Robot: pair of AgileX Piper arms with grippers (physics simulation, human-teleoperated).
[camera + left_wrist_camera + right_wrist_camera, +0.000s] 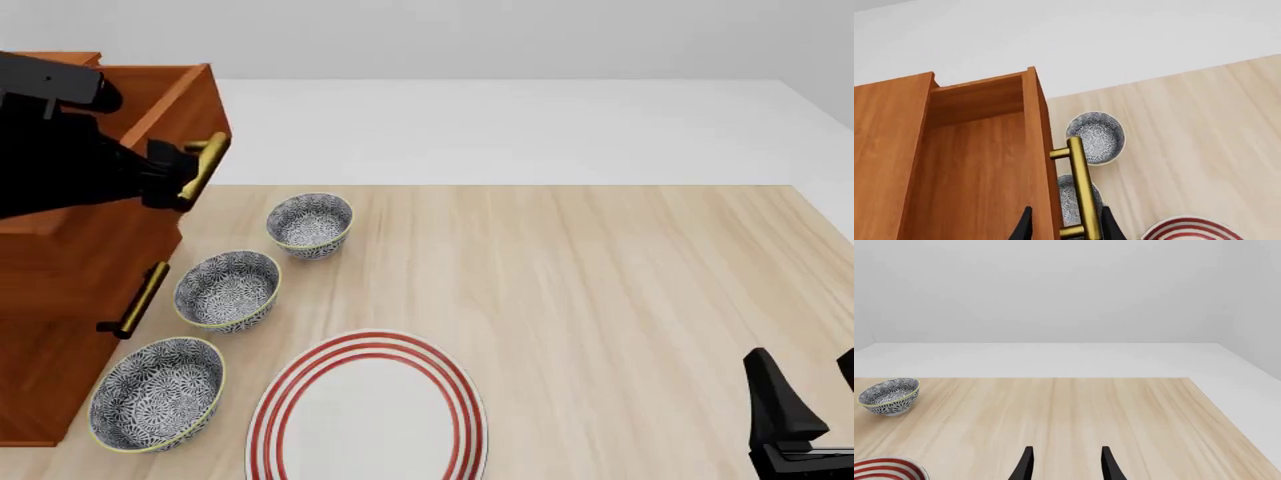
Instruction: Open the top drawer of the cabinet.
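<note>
**Left jaws astride the top drawer front and handle; right jaws spread, idle**

Jaws of the left gripper (1064, 227) straddle the front panel and brass handle (1079, 187) of the top drawer (981, 165): one finger shows inside the drawer box, the other on the outer side of the bar. Contact with the bar cannot be confirmed, as the fingertips lie at the picture's edge.

In the front view the top drawer (154, 105) stands pulled out from the cabinet (54, 300), its interior exposed, at the table's (601, 290) left side. The left gripper (171, 180) meets the handle (203, 165) at the drawer front.

Three patterned bowls (310, 222) sit in a row just beside the cabinet; a red-striped plate (367, 410) lies near them.

The right gripper (1064, 465) hangs over bare table near the right edge, well apart from the cabinet, jaws spread and holding nothing.
</note>
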